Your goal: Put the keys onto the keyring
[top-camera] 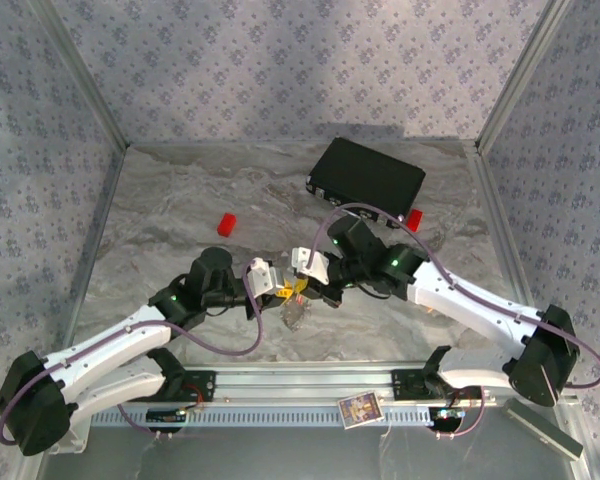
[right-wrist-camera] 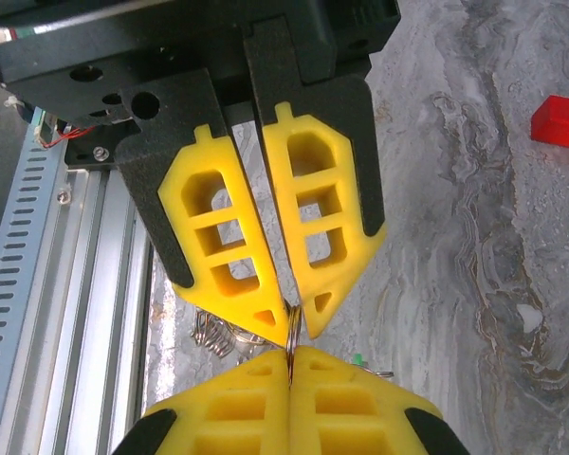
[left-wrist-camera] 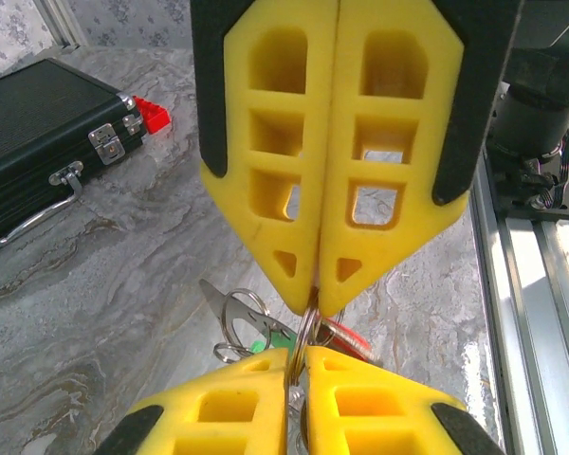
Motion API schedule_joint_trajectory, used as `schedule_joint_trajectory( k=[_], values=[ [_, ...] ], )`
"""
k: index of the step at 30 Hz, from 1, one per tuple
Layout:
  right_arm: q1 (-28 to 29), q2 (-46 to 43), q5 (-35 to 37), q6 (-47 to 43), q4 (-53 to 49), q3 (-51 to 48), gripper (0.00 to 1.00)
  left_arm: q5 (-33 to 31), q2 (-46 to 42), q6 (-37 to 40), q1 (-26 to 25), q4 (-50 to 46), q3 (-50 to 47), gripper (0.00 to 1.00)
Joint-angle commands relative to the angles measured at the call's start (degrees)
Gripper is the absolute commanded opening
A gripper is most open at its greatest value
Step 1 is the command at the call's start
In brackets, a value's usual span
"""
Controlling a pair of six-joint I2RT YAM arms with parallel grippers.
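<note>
Walls: grey-blue patterned panels on three sides, with metal posts at the far corners.
Worktop (top-camera: 180, 300): grey marbled sheet. A slotted metal rail (top-camera: 300, 385) runs along its near edge.
Left arm (top-camera: 110, 350): reaches inward to the middle of the worktop, just ahead of the rail.
Right arm (top-camera: 480, 305): reaches inward from the other side and meets the left arm tip to tip.
Case (top-camera: 367, 175): black and rectangular, at the far right of the worktop. The lid is down, with a silver latch and handle on its front. Its contents are hidden.
Left tool (right-wrist-camera: 297, 318): yellow fingers drawn almost together, with only a narrow slit between the tips. The tips are closing on the edge of the keyring.
Right tool (left-wrist-camera: 318, 301): yellow fingers pressed flat against each other, with the keyring nipped at their very tip.
Keyring (left-wrist-camera: 308, 324): thin silvery ring seen edge-on. It is caught between the two tools where they face each other.
Keys (top-camera: 295, 312): small bunch just under the meeting tools. In the left wrist view it shows a green head, a red head, a silver blade and smaller rings. Whether any of them sits on the pinched ring cannot be told.
Red blocks: one (top-camera: 227, 222) lies alone left of centre, well apart from the tools. The other (top-camera: 415, 217) lies just beside the case's near right corner.
</note>
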Motion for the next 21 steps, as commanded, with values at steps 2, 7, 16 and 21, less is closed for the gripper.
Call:
schedule_joint_trajectory(
  k=[2,7,16,21],
  values=[
    [0.9,0.7,-0.8,-1.7,-1.2,2.7,0.00,1.2,-1.1,0.6,-0.2,0.8,1.5,0.13],
    [1.1,0.9,-0.9,-1.9,-1.1,2.7,0.00,2.2,-1.5,0.7,-0.3,1.3,1.3,0.09],
    [-0.7,-3.0,-0.3,3.0,4.9,-3.2,0.26,2.6,-2.6,-0.8,-0.3,4.9,-1.2,0.00],
    [-2.3,-7.9,-0.4,7.9,10.8,-9.0,0.36,2.3,-2.5,-4.6,-0.3,10.8,-3.8,0.00]
  ],
)
